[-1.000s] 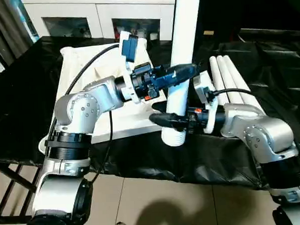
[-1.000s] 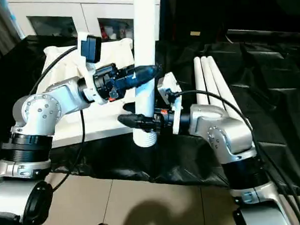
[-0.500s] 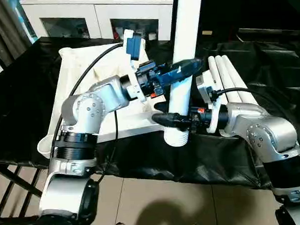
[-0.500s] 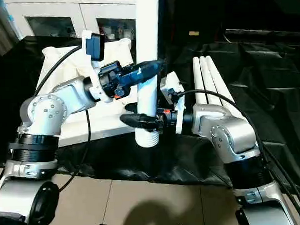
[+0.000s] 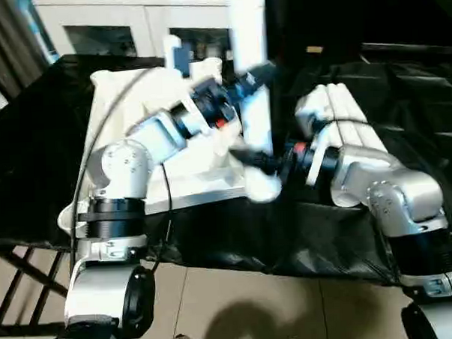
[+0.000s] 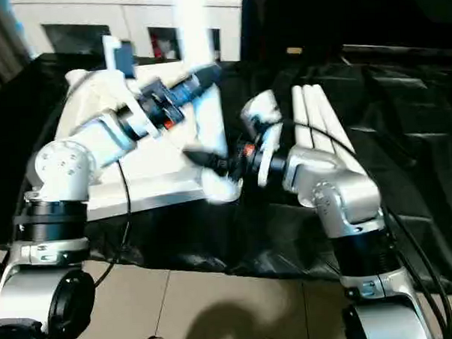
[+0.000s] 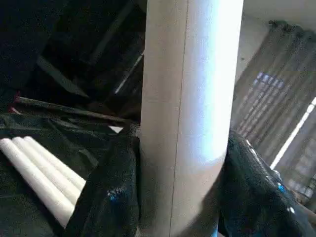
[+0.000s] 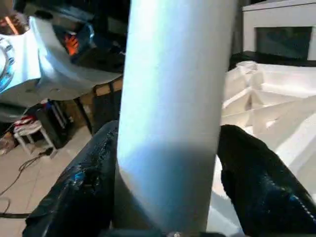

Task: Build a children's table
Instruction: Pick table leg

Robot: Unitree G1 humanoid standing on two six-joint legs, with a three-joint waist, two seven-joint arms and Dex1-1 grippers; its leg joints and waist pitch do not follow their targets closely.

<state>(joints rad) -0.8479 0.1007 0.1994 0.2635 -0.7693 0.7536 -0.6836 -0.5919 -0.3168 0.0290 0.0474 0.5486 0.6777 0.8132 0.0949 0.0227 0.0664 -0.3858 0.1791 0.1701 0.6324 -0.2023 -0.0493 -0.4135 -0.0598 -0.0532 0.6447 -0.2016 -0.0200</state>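
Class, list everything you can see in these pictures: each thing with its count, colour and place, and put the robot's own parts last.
Table top: one, white, ribbed underside up, on the work table's left part.
Held leg: one, white, roughly upright between both grippers, at the top's near right corner.
Spare legs: three, white, side by side on the right.
Work table: one, black-sheeted.
Cabinet: one, white, glass doors, behind.
Left gripper: black fingers either side of the held leg.
Right gripper: likewise, lower down.

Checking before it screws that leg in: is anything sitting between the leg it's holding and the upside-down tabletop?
Nothing visible. The leg hangs between both grippers, its lower end just off the tabletop near edge; the nearest corner socket isn't discernible.
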